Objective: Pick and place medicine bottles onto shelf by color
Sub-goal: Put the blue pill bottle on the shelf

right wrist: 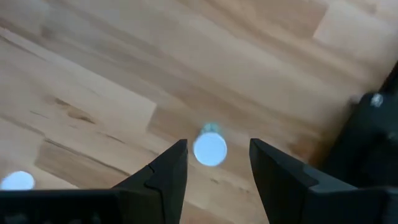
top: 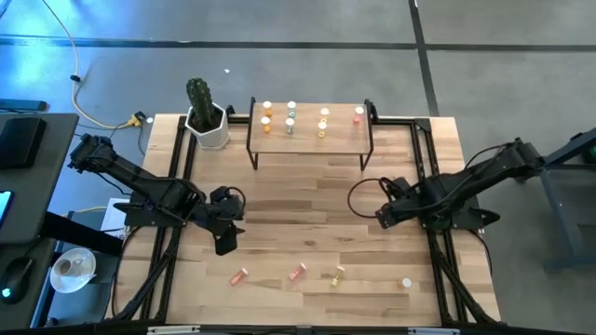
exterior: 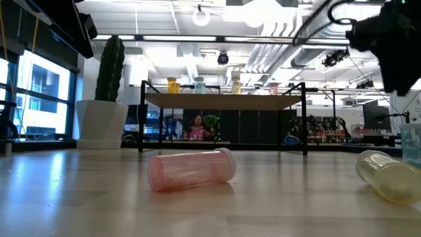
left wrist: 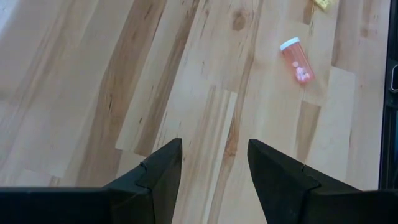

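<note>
The shelf stands at the table's far middle. Several medicine bottles stand on it in colour groups: orange, pale green, yellow, pink. Near the front edge lie an orange-pink bottle, a pink one and a yellow one. A white-capped one stands upright. My left gripper hovers open above bare wood, the orange-pink bottle ahead of it. My right gripper is open, pointing down. Below it a white-capped green bottle shows in the gap, clear of both fingers.
A cactus in a white pot stands left of the shelf. Black frame rails run along the table's left and right sides. In the low view the pink bottle and the yellow bottle lie in the foreground.
</note>
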